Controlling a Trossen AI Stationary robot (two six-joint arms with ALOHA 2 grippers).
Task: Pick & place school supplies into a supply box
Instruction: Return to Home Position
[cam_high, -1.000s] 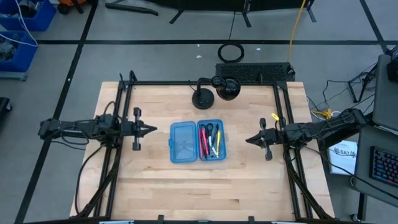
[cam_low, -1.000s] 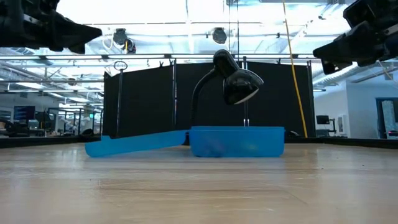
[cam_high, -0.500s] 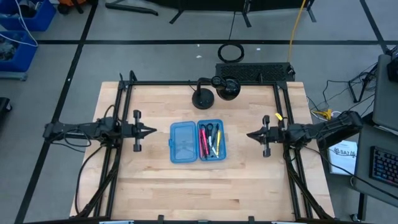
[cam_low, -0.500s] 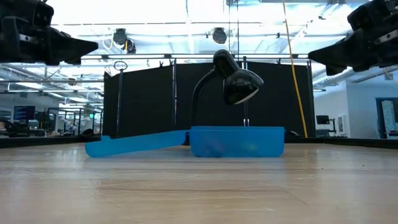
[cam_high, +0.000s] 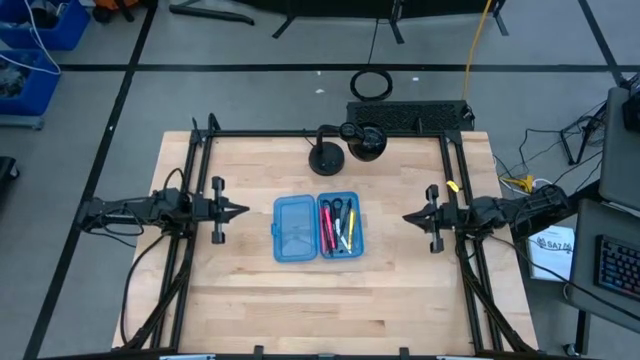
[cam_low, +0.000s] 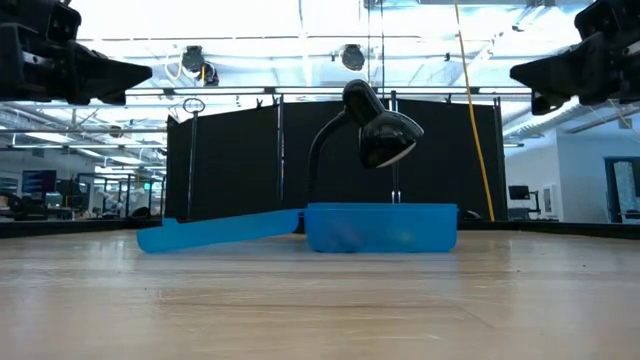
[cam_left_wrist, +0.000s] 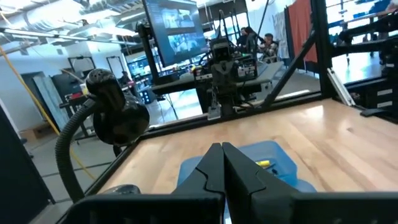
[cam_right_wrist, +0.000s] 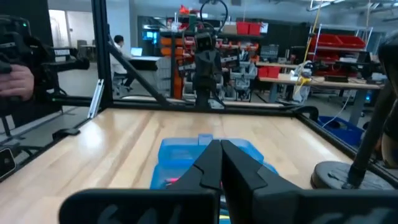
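Observation:
The translucent blue supply box (cam_high: 317, 227) lies open at the table's middle, its two halves flat on the wood. Its right half (cam_high: 341, 226) holds the pens, pencils (cam_high: 333, 226) and the black-handled scissors (cam_high: 342, 208); its left half (cam_high: 295, 229) holds nothing. In the low view the box (cam_low: 380, 228) shows as a blue tub with its other half spread to the side. My left gripper (cam_high: 243, 210) hovers shut left of the box, high above the table. My right gripper (cam_high: 408, 217) hovers shut right of the box. Each wrist view shows its shut fingers (cam_left_wrist: 221, 152) (cam_right_wrist: 219, 151) pointing at the box.
A black desk lamp (cam_high: 345, 145) stands near the table's far edge, behind the box. Black frame rails (cam_high: 195, 180) run along the table's left and right sides. Bare wood lies near the box on all sides. A person's hand (cam_right_wrist: 15, 78) shows at the right wrist view's edge.
Both arms have drawn back from the box: my left gripper slightly toward the table's left edge, my right gripper toward the right edge. Both stay shut and above the table. The box and its contents have kept still.

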